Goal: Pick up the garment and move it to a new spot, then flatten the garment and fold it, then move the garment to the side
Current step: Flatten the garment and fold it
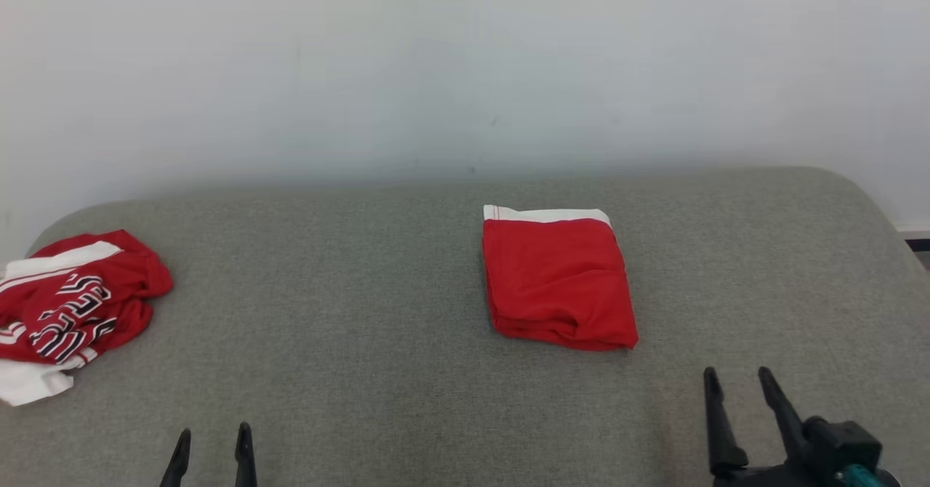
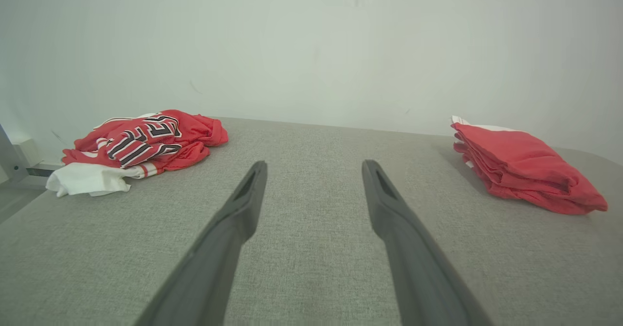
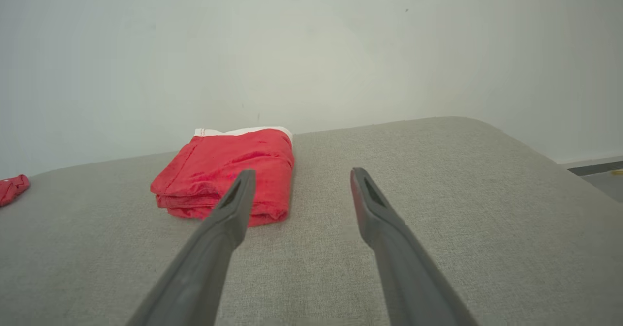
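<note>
A red garment [image 1: 556, 280] with a white band along its far edge lies folded into a neat rectangle right of the middle of the grey padded surface [image 1: 363, 305]. It also shows at the right of the left wrist view as the folded garment [image 2: 523, 165] and ahead-left in the right wrist view [image 3: 229, 172]. My right gripper [image 1: 737, 381] is open and empty, low at the right, just nearer than the garment. My left gripper [image 1: 214, 443] stands open and empty at the lower left, over bare fabric [image 2: 314, 168].
A crumpled red, white and black jersey [image 1: 65, 305] lies at the surface's far left edge, also seen in the left wrist view [image 2: 141, 143]. A pale wall [image 1: 465, 65] stands behind. The surface rounds off at the right [image 3: 535, 155], with floor beyond.
</note>
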{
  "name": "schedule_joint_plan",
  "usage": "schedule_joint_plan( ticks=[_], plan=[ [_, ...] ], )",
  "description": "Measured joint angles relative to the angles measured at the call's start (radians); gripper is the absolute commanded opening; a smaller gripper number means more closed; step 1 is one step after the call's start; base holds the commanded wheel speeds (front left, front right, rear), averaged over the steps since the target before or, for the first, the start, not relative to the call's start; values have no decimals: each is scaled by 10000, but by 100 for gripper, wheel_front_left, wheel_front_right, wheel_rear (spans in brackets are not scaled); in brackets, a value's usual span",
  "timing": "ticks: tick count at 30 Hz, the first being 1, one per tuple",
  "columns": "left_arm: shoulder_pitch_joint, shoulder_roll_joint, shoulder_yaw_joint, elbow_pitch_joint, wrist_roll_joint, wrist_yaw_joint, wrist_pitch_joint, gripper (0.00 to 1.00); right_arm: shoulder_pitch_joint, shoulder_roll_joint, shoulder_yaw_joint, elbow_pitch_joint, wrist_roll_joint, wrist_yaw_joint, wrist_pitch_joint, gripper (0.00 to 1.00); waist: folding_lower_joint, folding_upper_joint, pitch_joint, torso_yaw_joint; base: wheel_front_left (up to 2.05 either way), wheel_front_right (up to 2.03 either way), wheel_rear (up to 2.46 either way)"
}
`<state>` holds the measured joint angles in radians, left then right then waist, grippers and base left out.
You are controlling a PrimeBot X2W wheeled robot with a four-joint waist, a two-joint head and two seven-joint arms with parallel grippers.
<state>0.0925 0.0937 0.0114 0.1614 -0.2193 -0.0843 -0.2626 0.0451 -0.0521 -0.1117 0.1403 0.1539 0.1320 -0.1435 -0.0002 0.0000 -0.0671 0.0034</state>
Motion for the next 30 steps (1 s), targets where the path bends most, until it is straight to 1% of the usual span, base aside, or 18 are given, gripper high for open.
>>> schedule_joint_plan(
  ticks=[3,5,9,13,16,20,25,30],
  plan=[
    [120,-6,194,75,19,-42,2,100,30,-111,245,52,-441,0,326,100,0,0,-56,-165,0,0,0],
    [121,-6,314,107,65,-90,2,100,43,-334,447,13,-581,0,556,100,1,0,-80,-243,0,0,0],
    [193,-38,502,136,81,-140,0,100,187,-1030,748,-146,-585,0,840,100,2,0,-103,-345,0,0,0],
    [240,-92,552,178,173,-217,0,100,333,-1576,966,-353,-454,0,997,100,1,0,-77,-369,0,0,0],
    [247,-132,546,188,267,-253,0,100,390,-1756,980,-499,-290,0,1037,100,1,0,-59,-371,0,0,0],
    [255,-163,550,222,318,-301,2,100,430,-1762,903,-591,-121,0,943,100,2,0,-19,-347,0,0,0],
    [263,-203,612,268,347,-314,0,100,431,-1442,911,-673,-44,0,851,100,1,0,10,-279,0,0,0],
    [267,-222,665,288,362,-362,0,100,430,-1287,918,-706,-42,0,813,100,2,0,36,-247,0,0,0]
  ],
)
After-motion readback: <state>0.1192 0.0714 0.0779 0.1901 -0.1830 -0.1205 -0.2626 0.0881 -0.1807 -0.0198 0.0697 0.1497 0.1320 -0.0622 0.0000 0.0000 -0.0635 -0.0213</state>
